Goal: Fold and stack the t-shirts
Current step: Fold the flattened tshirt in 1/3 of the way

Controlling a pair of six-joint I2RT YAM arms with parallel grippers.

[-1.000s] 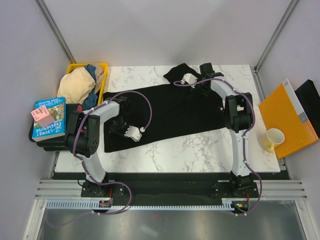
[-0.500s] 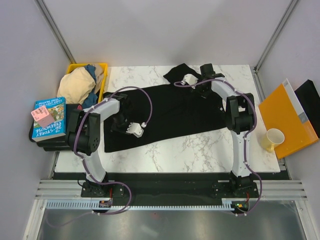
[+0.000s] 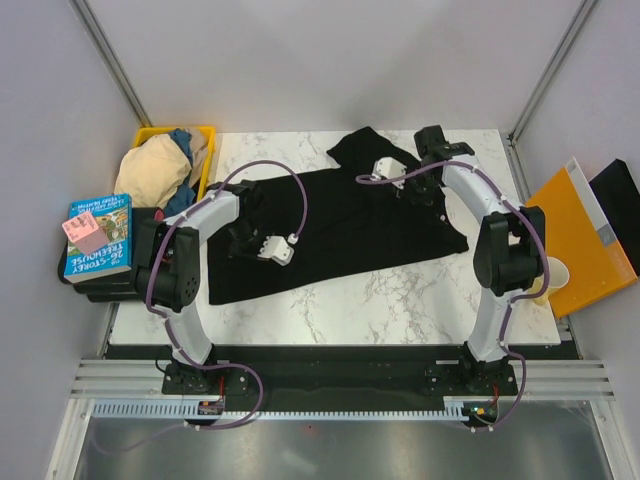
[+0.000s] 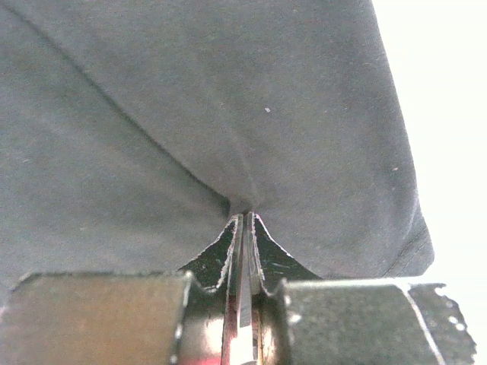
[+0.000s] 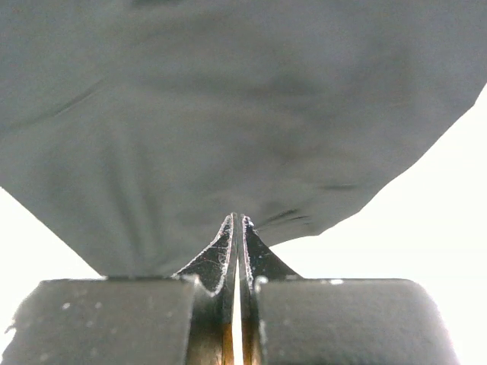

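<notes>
- Top external: black t-shirt (image 3: 350, 230) lies spread across the middle of the tabletop (image 3: 400, 300), reaching its far edge.
- Left gripper (image 4: 243, 220): fingers pressed together, pinching the black t-shirt.
- Right gripper (image 5: 237, 222): fingers likewise shut, but empty, above the t-shirt.

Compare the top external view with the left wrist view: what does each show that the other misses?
Top external only: the black fabric t-shirt spread across the white marble table, the right gripper, the yellow plastic bin. Left wrist only: the left gripper shut, pinching a fold. Both: the t-shirt's dark cloth.
</notes>
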